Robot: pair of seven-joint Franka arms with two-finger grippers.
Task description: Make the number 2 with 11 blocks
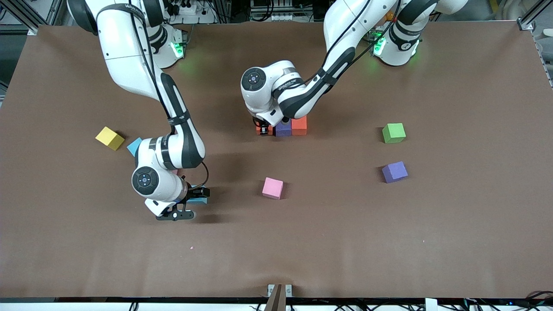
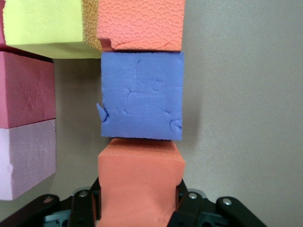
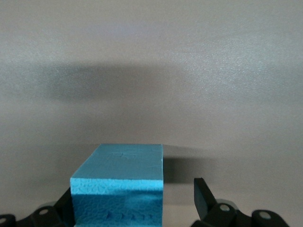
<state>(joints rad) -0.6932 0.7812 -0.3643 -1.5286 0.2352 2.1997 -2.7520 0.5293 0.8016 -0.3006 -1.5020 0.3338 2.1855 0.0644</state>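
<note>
orange block point(image 2: 139, 182) pinched in my left gripper point(image 1: 262, 128) joins the started number 2 point(image 1: 283, 128); right gripper point(image 1: 190, 207), fingers wide, straddles a blue block point(image 3: 118, 182); some blocks remain.

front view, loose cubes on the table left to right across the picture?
yellow cube → light blue cube → pink cube → green cube, with the purple cube about level with it, nearer the camera.
</note>
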